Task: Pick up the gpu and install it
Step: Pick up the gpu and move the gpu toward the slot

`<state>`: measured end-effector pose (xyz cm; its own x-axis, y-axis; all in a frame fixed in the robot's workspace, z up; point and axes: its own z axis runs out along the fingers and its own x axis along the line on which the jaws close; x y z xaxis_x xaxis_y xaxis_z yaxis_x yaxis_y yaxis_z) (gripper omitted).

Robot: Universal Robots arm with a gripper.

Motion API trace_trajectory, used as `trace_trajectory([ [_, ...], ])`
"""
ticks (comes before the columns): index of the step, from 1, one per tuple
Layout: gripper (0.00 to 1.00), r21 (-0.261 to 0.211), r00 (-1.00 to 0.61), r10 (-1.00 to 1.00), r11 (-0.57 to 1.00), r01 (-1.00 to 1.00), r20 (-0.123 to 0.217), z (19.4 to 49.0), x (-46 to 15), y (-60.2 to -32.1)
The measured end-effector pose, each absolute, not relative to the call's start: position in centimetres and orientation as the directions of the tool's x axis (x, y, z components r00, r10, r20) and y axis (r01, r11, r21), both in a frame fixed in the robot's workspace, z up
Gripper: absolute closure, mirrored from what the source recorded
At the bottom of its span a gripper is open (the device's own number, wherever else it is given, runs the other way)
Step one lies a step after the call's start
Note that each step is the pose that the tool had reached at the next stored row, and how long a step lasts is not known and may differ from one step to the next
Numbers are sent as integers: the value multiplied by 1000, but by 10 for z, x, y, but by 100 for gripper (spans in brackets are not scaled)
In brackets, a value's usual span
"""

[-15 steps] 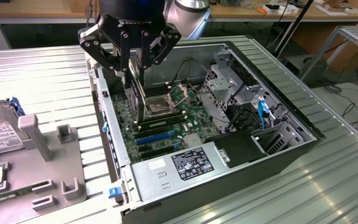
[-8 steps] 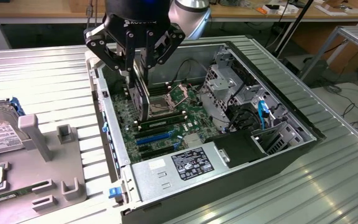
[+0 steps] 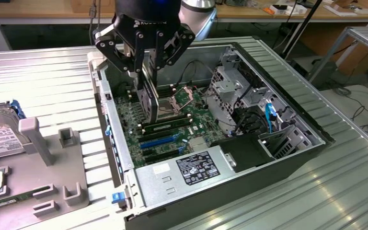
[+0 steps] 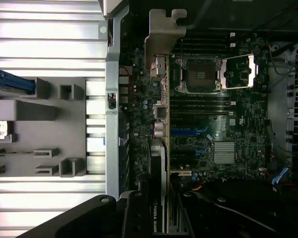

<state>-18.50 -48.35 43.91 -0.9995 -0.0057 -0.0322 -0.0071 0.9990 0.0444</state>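
Currently gripper (image 3: 147, 69) clamps the gpu (image 3: 149, 100) on edge, just above the motherboard (image 3: 130, 120); risk, I judge: card misses its slot (image 3: 159, 140), or bracket (image 4: 164, 34) snags the case wall (image 3: 111, 132).

Clamped in the gripper (image 3: 147, 71), the gpu (image 3: 147, 99) stands on edge above the motherboard (image 3: 128, 122) inside the case (image 3: 286, 98).

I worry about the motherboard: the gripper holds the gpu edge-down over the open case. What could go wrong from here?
1. The gpu hangs close above the memory sticks; a small drift might knock them.
2. The gripper grips only its upper part, so it might tilt and miss the blue slots.
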Motion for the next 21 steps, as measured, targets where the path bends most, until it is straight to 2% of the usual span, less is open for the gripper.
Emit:
trace_trajectory([
  [21, 73, 44, -999, -6, 999, -7, -32, 439, -167, -483],
])
